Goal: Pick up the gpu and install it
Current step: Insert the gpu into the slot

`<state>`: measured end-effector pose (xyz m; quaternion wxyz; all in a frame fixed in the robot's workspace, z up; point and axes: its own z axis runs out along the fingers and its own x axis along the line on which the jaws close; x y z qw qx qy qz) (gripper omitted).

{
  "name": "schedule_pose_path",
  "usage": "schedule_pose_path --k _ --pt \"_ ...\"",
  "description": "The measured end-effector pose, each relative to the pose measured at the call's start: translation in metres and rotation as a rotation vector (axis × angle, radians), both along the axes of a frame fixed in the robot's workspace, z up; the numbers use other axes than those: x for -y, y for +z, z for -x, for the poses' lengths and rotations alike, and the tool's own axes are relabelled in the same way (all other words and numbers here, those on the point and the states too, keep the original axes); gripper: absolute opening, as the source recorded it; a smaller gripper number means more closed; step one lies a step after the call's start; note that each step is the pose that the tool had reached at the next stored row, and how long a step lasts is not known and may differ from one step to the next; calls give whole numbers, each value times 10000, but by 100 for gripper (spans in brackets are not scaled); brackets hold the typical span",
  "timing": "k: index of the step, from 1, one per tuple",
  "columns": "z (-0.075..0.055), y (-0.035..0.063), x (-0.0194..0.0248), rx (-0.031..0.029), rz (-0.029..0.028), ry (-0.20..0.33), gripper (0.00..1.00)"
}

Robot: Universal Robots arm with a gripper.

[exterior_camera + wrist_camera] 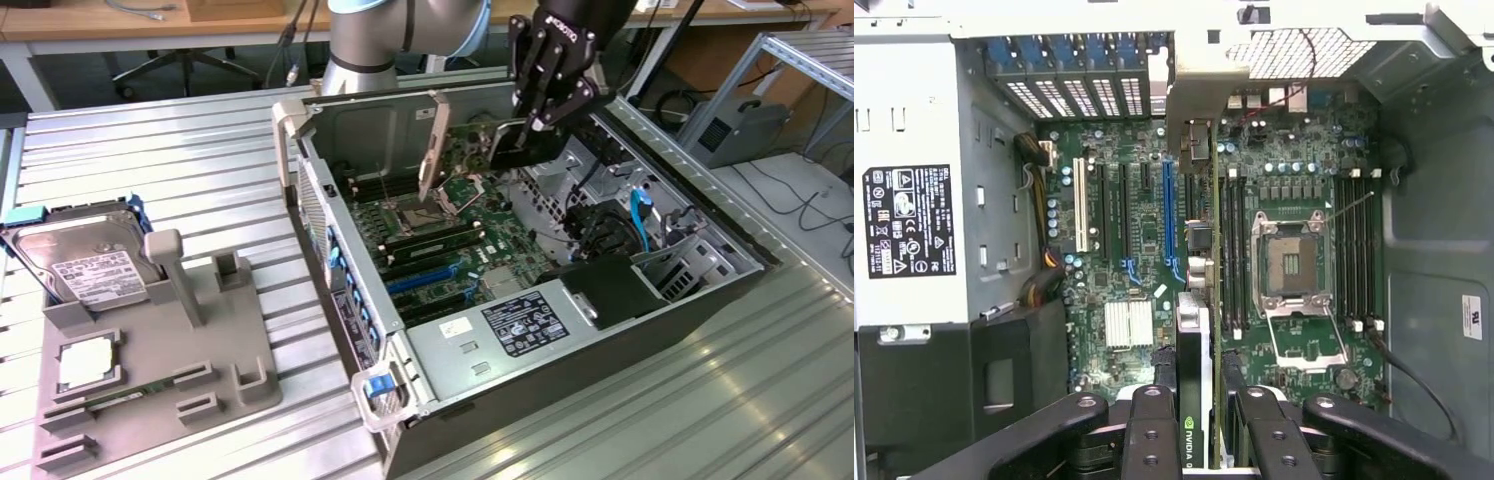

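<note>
— Exterior view?
— The hand pinches the gpu upright inside the open case, near the CPU socket.
— Wrist view?
— Adds the lineup: card edge-on between both fingers, between the CPU socket and the blue slot.

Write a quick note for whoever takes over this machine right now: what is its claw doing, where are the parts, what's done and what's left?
Gripper: the black two-fingered gripper is shut on the gpu, a thin green circuit card with a pale metal end bracket and dark cooler.
Where: card held on edge inside the open grey metal computer case, over the green motherboard, beside the empty silver processor socket.
Done: card picked up, now in the case.
Left: it looks not yet seated in a slot.
</note>
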<state>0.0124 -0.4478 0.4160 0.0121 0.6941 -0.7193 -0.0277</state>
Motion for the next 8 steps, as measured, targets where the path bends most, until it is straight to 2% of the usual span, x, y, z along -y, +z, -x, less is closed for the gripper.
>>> schedule_pose_path --k 8 --pt "9 -114 0 0 1 0 27"
